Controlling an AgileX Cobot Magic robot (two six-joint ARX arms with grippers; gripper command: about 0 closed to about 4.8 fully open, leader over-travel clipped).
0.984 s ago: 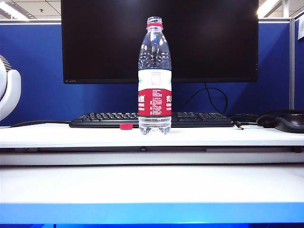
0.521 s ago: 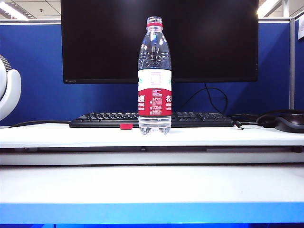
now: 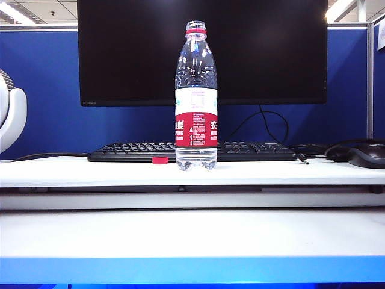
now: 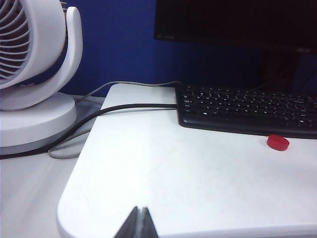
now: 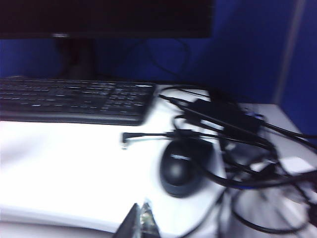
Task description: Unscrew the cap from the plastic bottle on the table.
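One bottle: the plastic bottle [image 3: 196,96] stands upright on the table [image 3: 90,171], long axis vertical, open mouth pointing straight up, label facing the exterior camera.
One cap: the cap [image 3: 159,160] is off the bottle and lies flat on the table just to the left of the bottle's base in the exterior view, in front of the keyboard [image 3: 132,150].
Neck: a thin red ring stays around the bottle's neck, under the bare threaded mouth.
Left gripper: the left gripper [image 4: 138,224] sits low over the near edge of the table, fingertips pressed together with no gap, holding nothing.
Right gripper: the right gripper [image 5: 140,219] sits low near the table's front edge, jaws closed tip to tip, nothing between them; this view is blurred.
Exterior view only: the bottle and most of the dark monitor [image 3: 258,54]; neither gripper shows in it.
Left wrist view: one white desk fan [image 4: 34,74] with its base beside the table corner, and two cables running from it toward the keyboard; the cap appears here too, close to the keyboard's front edge.
Right wrist view: one black mouse [image 5: 184,167], a power adapter [image 5: 223,116] and a tangle of black cables beside the keyboard's end.
Count: one bottle, one cap, one keyboard, one monitor, one fan, one mouse, two grippers.
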